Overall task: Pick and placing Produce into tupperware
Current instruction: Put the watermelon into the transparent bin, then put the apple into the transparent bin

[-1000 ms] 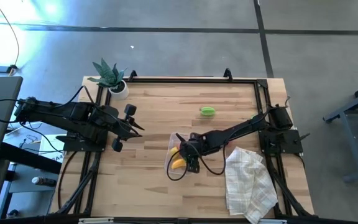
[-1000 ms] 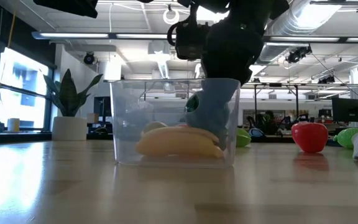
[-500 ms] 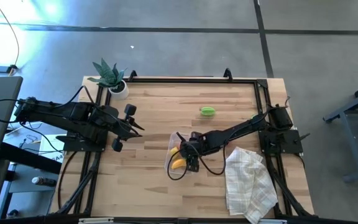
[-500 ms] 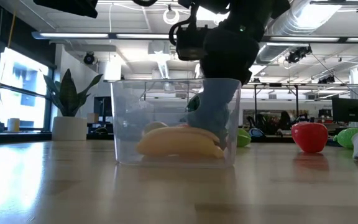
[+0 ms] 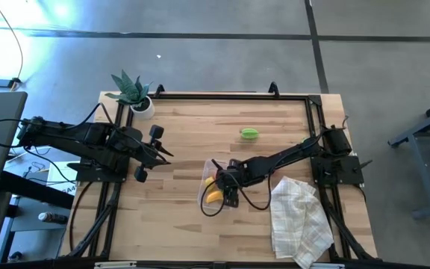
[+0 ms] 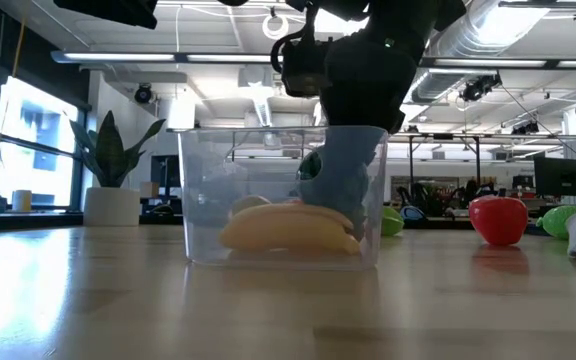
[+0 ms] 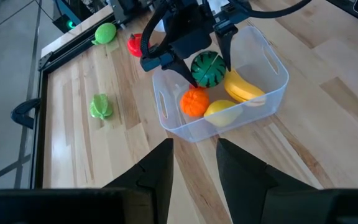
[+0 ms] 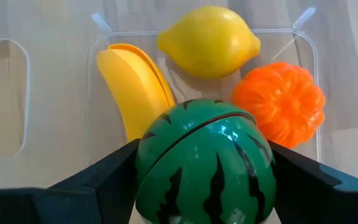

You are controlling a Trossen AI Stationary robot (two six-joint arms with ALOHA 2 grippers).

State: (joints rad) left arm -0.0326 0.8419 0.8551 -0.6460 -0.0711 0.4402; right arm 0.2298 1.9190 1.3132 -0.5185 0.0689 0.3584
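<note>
Right gripper: the right gripper [image 7: 197,59] hung directly over the tub [image 7: 272,93], down inside its rim, fingers spread wide around the watermelon [image 8: 207,165], one on each side and touching it. It looked like a grip not yet let go, though whether the melon already sat on the tub floor could not be told.

Left gripper: the left gripper [image 5: 146,153] waited at the left side of the table [image 5: 192,232], well apart from the tub. Its two fingers stood a little apart with nothing between them.

Tub: the tub sat near the middle of the table, a touch toward the near edge, just left of the checked cloth [image 5: 298,220].

Already in: the banana [image 8: 132,84], the lemon [image 8: 207,40] and the orange [image 8: 281,102] lay in the tub. The lemon and orange were side by side at one end, the banana crosswise toward the other.

Going in: the watermelon was inside the tub walls, beside the banana and the orange, making it the fourth piece.

Left to do: a light green piece [image 5: 249,134] lay alone on the far part of the table. Two more, a red piece [image 6: 498,220] and another green piece [image 7: 105,32], sat off at the right side near the arm's base.

Progress: by my reckoning the job was a bit over halfway, with four pieces in or nearly in and three visible outside.

Next: the fingers would need to release and lift clear without dragging the melon back out.
</note>
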